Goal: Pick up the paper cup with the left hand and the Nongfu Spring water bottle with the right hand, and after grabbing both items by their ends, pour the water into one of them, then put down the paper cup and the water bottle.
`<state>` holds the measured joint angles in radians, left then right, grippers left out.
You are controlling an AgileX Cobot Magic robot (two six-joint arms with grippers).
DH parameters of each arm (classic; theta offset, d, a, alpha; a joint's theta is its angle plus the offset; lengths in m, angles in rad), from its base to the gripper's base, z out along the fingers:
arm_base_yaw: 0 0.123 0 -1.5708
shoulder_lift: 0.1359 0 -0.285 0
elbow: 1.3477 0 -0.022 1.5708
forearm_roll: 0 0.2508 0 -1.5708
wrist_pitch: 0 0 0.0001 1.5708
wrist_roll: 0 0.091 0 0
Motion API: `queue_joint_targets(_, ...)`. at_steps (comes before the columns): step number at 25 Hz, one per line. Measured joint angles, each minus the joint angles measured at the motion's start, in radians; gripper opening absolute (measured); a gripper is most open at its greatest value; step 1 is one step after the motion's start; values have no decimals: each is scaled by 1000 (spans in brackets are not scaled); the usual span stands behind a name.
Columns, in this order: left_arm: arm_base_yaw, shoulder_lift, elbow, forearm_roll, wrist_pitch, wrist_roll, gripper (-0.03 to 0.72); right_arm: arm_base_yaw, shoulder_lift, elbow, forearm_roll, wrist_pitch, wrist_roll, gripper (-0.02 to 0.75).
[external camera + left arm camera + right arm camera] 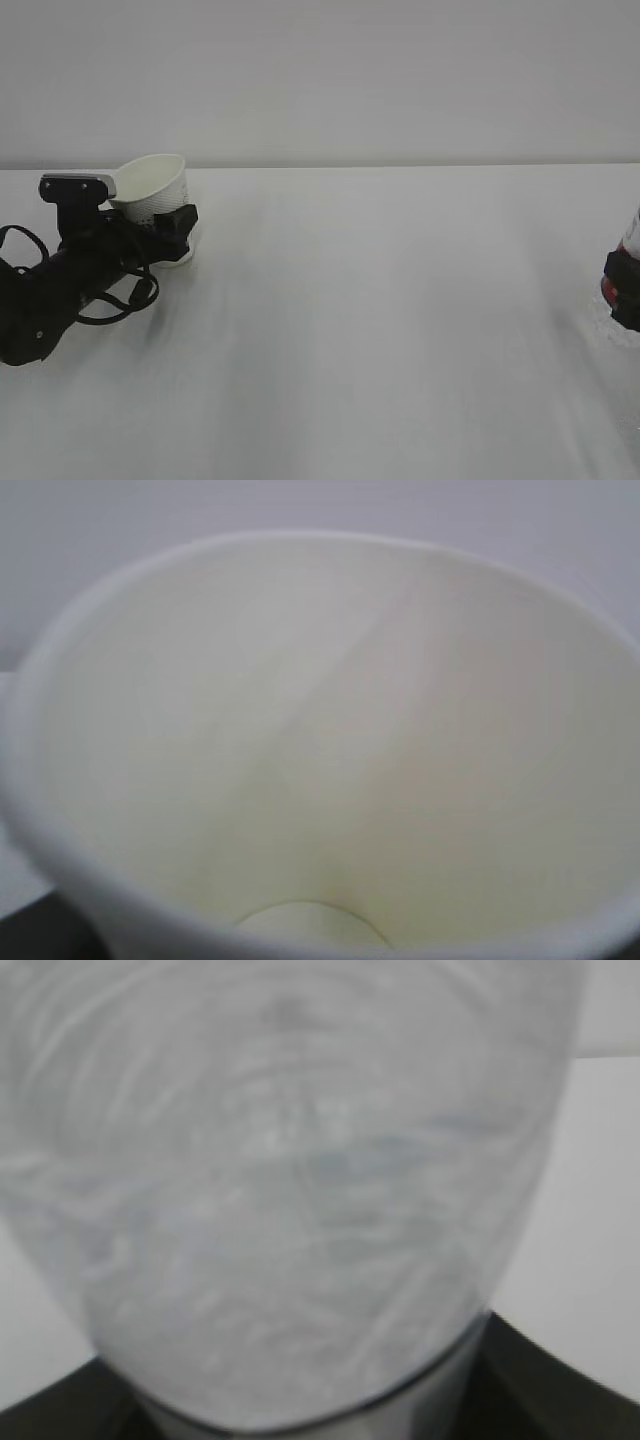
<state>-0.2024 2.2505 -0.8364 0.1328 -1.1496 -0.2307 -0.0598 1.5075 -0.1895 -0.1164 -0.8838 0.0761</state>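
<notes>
The white paper cup (150,185) stands at the far left, tipped with its mouth leaning toward my left arm. My left gripper (166,228) reaches in low from the left and its black fingers (182,218) clasp the cup's lower wall. In the left wrist view the cup's pale inside (320,730) fills the frame and the jaws are hidden. At the right edge only a sliver of the Nongfu Spring water bottle (633,238) shows, with red label. My right gripper (624,287) is shut around it. The clear ribbed bottle (290,1190) fills the right wrist view, a dark finger (565,1395) beside it.
The white table (380,330) runs wide between the two arms, with a plain pale wall behind. Loops of black cable (120,300) hang from my left arm onto the table.
</notes>
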Motion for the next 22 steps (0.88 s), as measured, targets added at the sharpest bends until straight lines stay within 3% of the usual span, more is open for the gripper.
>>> queue_joint_targets(22,-2,-51,-2,345,0,-85,559,0,0,0,2,0,-37,449)
